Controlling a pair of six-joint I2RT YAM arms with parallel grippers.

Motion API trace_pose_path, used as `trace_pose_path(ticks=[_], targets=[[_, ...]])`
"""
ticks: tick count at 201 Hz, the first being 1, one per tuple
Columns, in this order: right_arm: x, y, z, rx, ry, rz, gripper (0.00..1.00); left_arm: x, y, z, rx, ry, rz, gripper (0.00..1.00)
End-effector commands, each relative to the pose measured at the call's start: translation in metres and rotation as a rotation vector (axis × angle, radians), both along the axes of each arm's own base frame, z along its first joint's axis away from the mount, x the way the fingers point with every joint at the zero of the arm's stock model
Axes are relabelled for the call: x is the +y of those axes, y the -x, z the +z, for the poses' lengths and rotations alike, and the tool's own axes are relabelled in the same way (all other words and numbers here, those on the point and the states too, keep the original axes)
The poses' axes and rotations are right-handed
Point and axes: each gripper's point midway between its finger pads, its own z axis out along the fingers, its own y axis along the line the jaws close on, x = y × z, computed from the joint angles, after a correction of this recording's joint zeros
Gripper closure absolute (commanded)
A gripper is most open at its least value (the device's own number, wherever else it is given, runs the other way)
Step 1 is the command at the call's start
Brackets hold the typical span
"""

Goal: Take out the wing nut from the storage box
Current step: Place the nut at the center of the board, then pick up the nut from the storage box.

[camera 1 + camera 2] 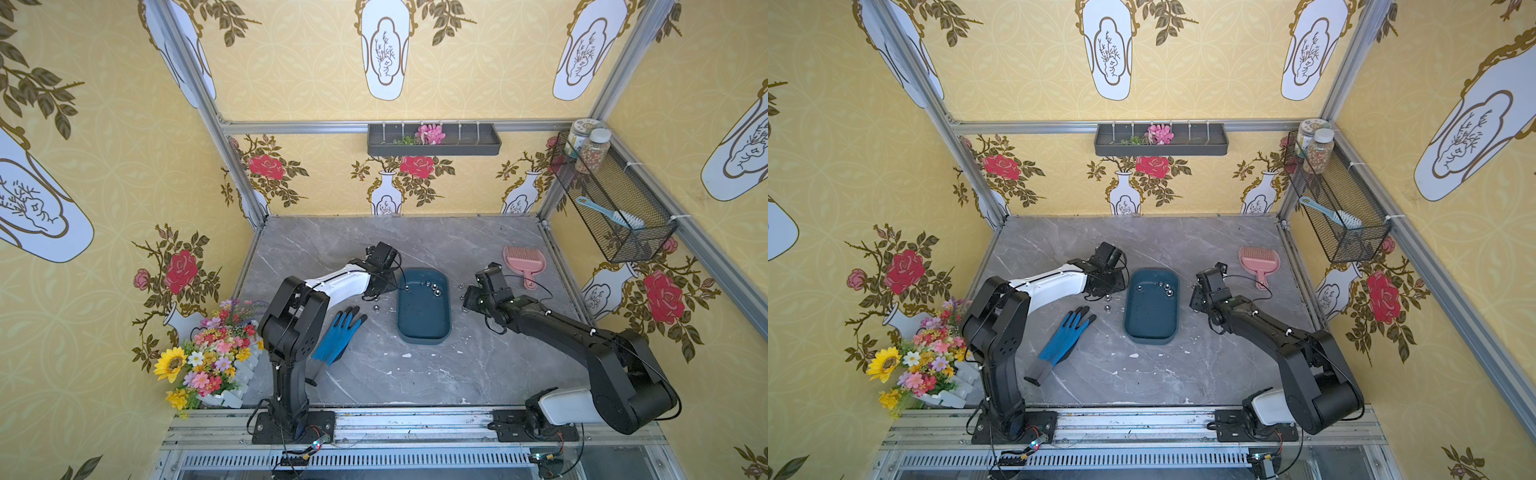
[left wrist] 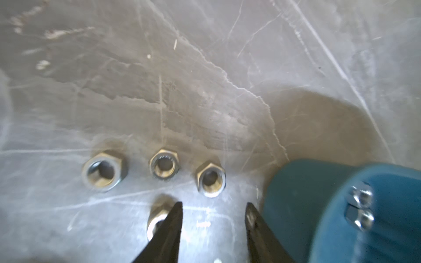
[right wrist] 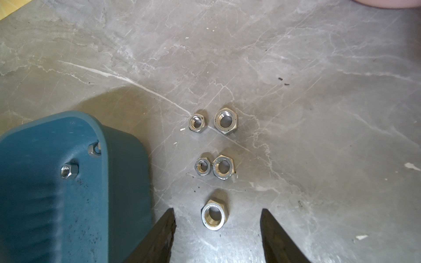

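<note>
Left gripper [image 2: 214,205] at the box's [image 1: 424,324] ten o'clock and right gripper [image 3: 217,210] at three both hang part open, empty. Nuts [image 1: 437,293] hug the twelve o'clock wall; a grab may catch the rim

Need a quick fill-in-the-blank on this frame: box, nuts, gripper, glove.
1. The nuts left in the storage box sit at its ____ end, not the near one.
2. In the right wrist view, ____ hex nuts lie on the table beside the box.
3. The left gripper has its jaws ____, with nothing between them.
4. The glove lying left of the box is mostly ____.

Missing words: far; five; open; blue.
</note>
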Motion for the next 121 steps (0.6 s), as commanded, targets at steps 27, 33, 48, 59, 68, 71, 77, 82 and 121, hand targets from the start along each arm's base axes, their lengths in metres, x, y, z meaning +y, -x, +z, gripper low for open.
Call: trace_pose_path(ticks=[27,33,48,59,68,71,77,82,121], targets=[[0.013,-0.009,0.015,-0.079,-0.040,0.061,0.41,0.007,0.011,0.040,-0.069,0.037,-0.007,0.48],[0.016,-0.010,0.017,-0.088,-0.049,0.080,0.41,0.008,0.013,0.047,-0.083,0.045,-0.012,0.47],[0.024,-0.010,0.023,-0.114,-0.073,0.127,0.41,0.010,0.017,0.061,-0.110,0.061,-0.021,0.45],[0.034,-0.009,0.029,-0.143,-0.101,0.180,0.41,0.012,0.020,0.069,-0.125,0.067,-0.027,0.43],[0.045,-0.008,0.036,-0.176,-0.119,0.230,0.41,0.013,0.022,0.074,-0.135,0.069,-0.031,0.42],[0.049,-0.008,0.040,-0.189,-0.124,0.250,0.41,0.014,0.023,0.075,-0.136,0.069,-0.031,0.41],[0.058,-0.006,0.046,-0.215,-0.128,0.293,0.41,0.015,0.024,0.078,-0.139,0.070,-0.031,0.41],[0.065,-0.004,0.050,-0.229,-0.121,0.326,0.41,0.016,0.026,0.079,-0.142,0.071,-0.033,0.41],[0.123,0.006,0.057,-0.210,-0.077,0.526,0.41,0.021,0.030,0.094,-0.176,0.071,-0.035,0.37]])
